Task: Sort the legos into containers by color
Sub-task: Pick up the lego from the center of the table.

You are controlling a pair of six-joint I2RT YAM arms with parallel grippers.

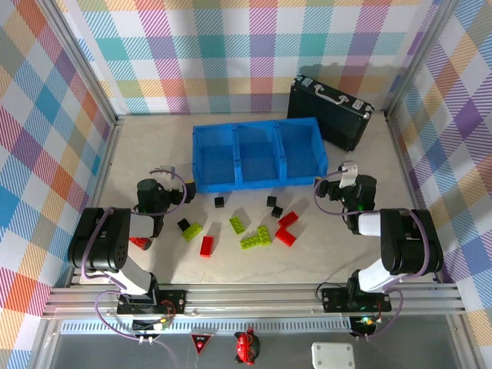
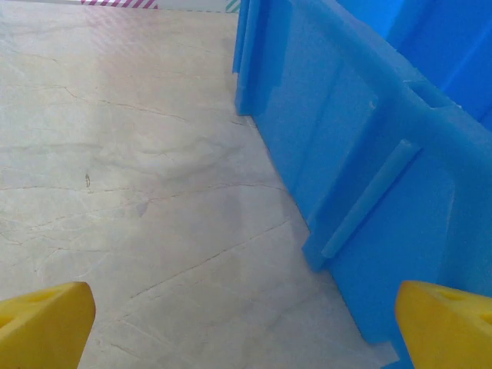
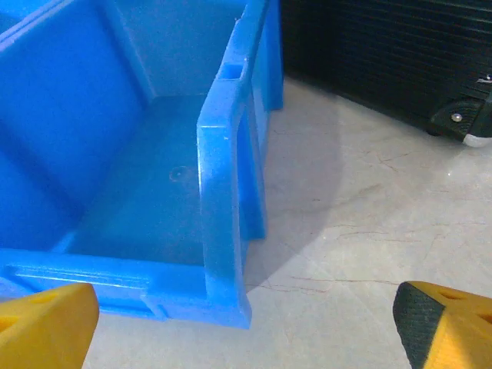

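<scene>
Left pincer (image 2: 246,329), right pincer (image 3: 246,323) spread; three containers (image 1: 258,158).

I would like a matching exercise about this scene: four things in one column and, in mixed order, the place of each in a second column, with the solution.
Things
1. blue tray
2. black case
3. legos
4. left hand

Places
A. loose on the table, on the near side of the tray
B. behind the tray's right end
C. at the tray's near left corner, open
D. across the middle of the table, compartments empty

Pairs: 1-D, 2-B, 3-A, 4-C
</scene>
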